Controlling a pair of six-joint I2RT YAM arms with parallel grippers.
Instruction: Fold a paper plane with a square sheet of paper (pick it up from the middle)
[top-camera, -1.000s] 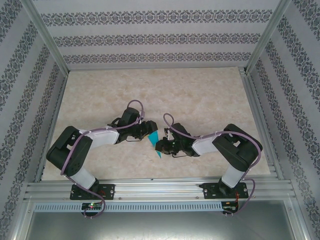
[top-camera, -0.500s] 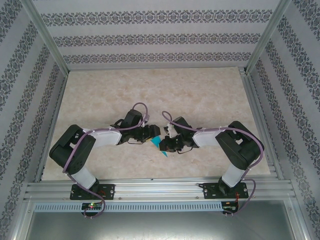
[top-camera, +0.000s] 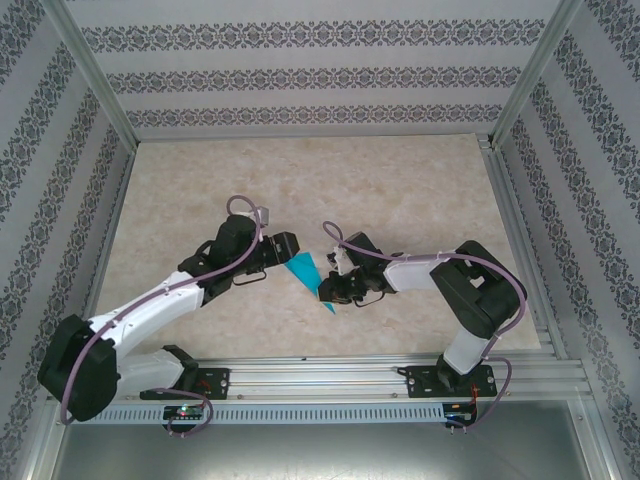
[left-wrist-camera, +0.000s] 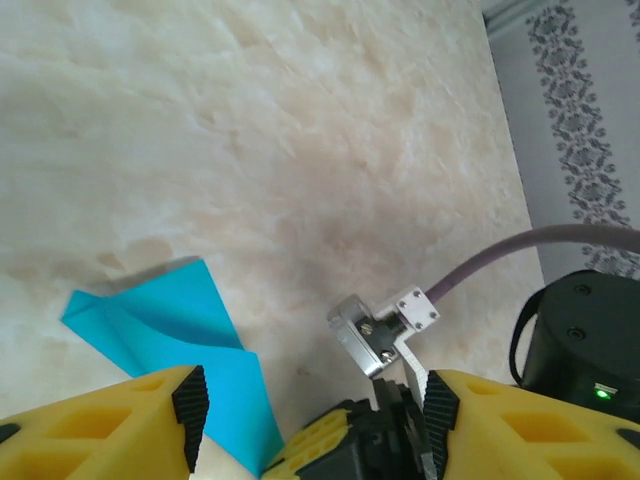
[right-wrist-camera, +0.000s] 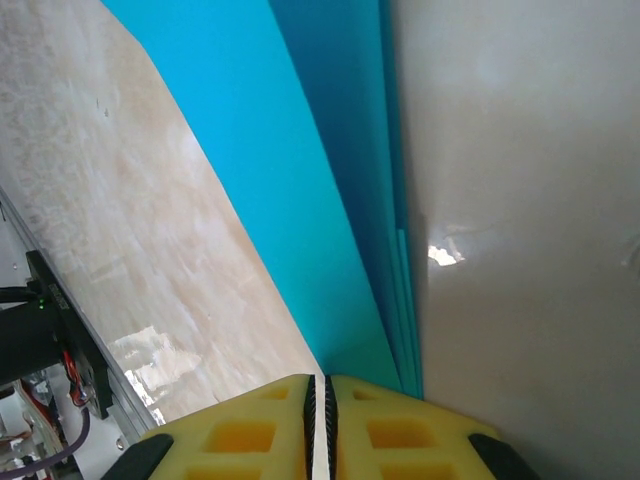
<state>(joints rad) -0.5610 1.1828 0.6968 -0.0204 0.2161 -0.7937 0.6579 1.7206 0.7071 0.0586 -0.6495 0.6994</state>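
The paper plane (top-camera: 305, 270) is turquoise paper folded into a slim pointed shape with stacked layers. It lies near the middle of the table, tip toward the near edge. My right gripper (top-camera: 332, 290) is shut on its right edge. In the right wrist view the paper plane (right-wrist-camera: 320, 180) runs out from under the shut yellow fingers of the right gripper (right-wrist-camera: 320, 395). My left gripper (top-camera: 287, 254) stands open just left of the paper, not touching it. In the left wrist view the left gripper (left-wrist-camera: 315, 400) frames the paper plane (left-wrist-camera: 170, 325) and the right gripper's yellow fingers (left-wrist-camera: 325, 440).
The marble-patterned table (top-camera: 400, 190) is fenced by patterned walls and an aluminium frame, with a rail (top-camera: 320, 375) along the near edge. The right wrist's metal bracket (left-wrist-camera: 385, 325) and purple cable (left-wrist-camera: 520, 250) sit close in front of the left gripper.
The left arm has stretched out low to the left and its gripper has drawn back off the paper, which shows more fully. The right gripper has stayed shut on the paper.
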